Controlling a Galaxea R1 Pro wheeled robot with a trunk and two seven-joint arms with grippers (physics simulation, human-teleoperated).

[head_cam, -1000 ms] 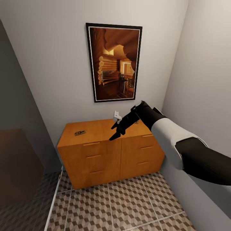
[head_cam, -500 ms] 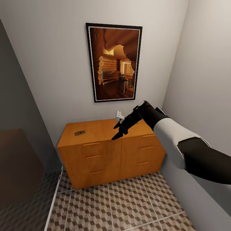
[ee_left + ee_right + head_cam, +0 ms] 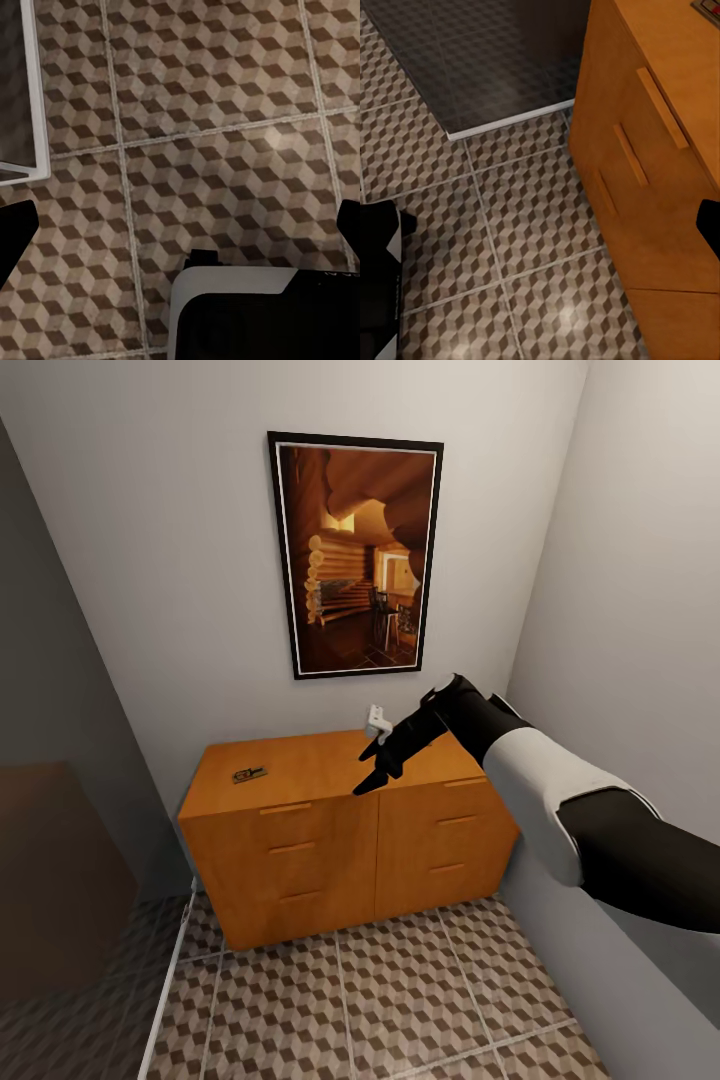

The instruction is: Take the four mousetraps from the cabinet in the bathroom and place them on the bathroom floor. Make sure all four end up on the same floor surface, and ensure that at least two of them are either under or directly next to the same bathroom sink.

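I see my right gripper (image 3: 372,768) at centre frame in the head view, hanging over the top of the cabinet (image 3: 340,830), its dark fingers spread apart and holding nothing. One mousetrap (image 3: 249,773) lies flat on the cabinet top toward its left end, well apart from the claw, with the cube-patterned bathroom floor (image 3: 380,1000) across the bottom of the frame. My left gripper's fingertips sit at the edges of the left wrist view, wide apart and empty over the tiles.

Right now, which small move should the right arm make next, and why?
Probably swing the right gripper left and lower it toward the mousetrap. The trap lies on the cabinet top near its left end, while the gripper hangs above the middle, apart from it.
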